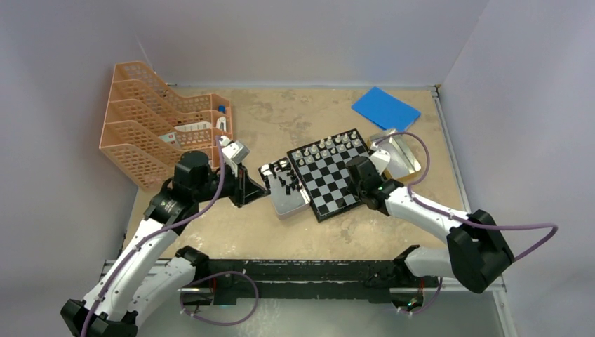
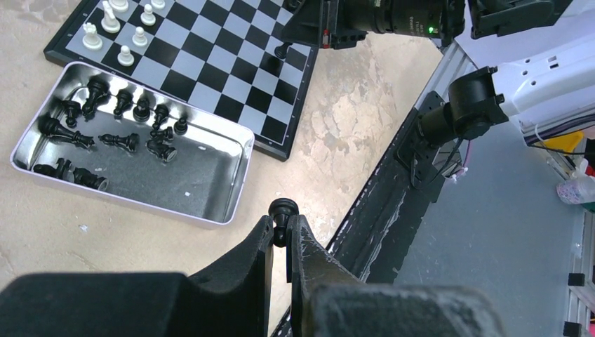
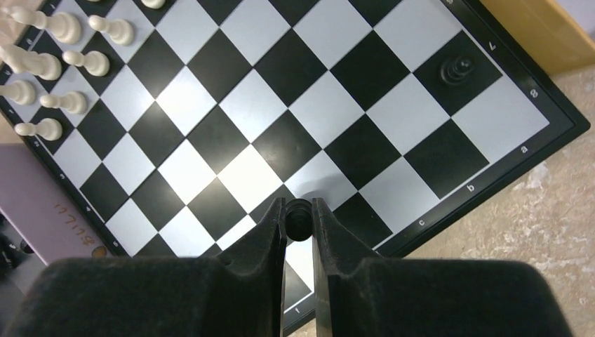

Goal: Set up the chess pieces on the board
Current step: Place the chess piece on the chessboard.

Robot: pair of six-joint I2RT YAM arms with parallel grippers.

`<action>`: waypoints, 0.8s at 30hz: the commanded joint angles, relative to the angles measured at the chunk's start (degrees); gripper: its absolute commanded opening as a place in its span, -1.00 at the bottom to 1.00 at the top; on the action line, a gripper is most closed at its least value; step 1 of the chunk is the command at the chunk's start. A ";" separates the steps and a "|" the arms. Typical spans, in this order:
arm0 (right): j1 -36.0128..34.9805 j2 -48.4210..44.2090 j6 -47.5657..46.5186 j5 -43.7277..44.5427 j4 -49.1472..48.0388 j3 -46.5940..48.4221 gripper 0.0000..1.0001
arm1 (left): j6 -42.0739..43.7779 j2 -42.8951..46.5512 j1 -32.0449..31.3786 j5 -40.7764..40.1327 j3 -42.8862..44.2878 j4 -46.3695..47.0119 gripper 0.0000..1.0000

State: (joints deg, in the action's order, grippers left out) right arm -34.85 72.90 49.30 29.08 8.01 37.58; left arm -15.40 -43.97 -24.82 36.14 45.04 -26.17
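Though both are half hidden, L hand [image 2: 281, 237] grips black piece [image 2: 283, 209], R hand [image 3: 299, 230] 2nd black piece [image 3: 298, 212].

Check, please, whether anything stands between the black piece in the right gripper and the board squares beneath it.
Nothing visible does. The right gripper holds the black piece over bare squares of the board; the placed black piece stands well aside.

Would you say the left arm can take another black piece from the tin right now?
Probably not yet: the left gripper is shut on a black piece, though the open tin lies close with nothing over it.
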 commanded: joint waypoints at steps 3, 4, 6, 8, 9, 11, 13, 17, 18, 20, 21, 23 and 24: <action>0.13 -0.85 4.92 1.08 1.56 -1.23 -0.89 | 1.07 1.61 0.12 1.87 -0.83 2.84 -1.00; 0.13 -0.84 5.14 2.00 2.36 -0.91 -0.89 | 1.07 1.38 0.12 2.02 -0.83 2.88 -1.00; 0.13 -1.28 5.39 3.14 3.53 -0.59 -0.89 | 1.07 1.05 0.12 2.37 -0.83 2.84 -1.00; 0.11 -1.89 5.31 2.65 3.88 -0.67 -0.88 | 1.07 0.99 0.12 2.68 -0.83 2.82 -1.00; 0.07 -2.12 5.41 2.41 3.81 -0.88 -0.86 | 1.07 0.99 0.12 2.70 -0.83 2.80 -1.00; 0.04 -2.07 5.29 1.99 3.46 -1.37 -0.85 | 1.07 1.09 0.12 2.71 -0.84 2.88 -1.00; -0.03 -1.46 5.30 1.36 3.61 -1.33 -0.85 | 1.07 1.21 0.12 2.71 -0.83 2.88 -1.00; -0.95 -1.31 5.44 0.70 3.98 -1.37 -0.85 | 1.07 1.17 0.12 2.78 -0.92 2.88 -1.00; -1.71 -1.35 5.66 0.84 4.32 -1.33 -0.85 | 1.07 1.12 0.12 2.79 -0.92 2.88 -1.00; -3.01 -1.40 6.55 1.36 4.99 -1.40 -0.85 | 1.07 1.11 0.12 2.80 -0.92 2.95 -1.00; -3.43 -1.29 6.92 1.45 5.26 -1.50 -0.84 | 1.07 1.02 0.12 2.80 -0.92 2.93 -1.00; -4.15 -1.04 7.54 1.62 5.68 -1.55 -0.84 | 1.07 0.99 0.12 2.82 -0.92 2.95 -1.00; -4.62 -0.87 7.88 2.08 5.96 -1.50 -0.83 | 1.07 0.99 0.14 2.80 -0.92 2.89 -1.00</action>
State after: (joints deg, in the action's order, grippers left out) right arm -37.91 72.25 54.72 29.08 11.22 36.40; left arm -15.38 -43.20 -24.82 37.69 44.18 -25.78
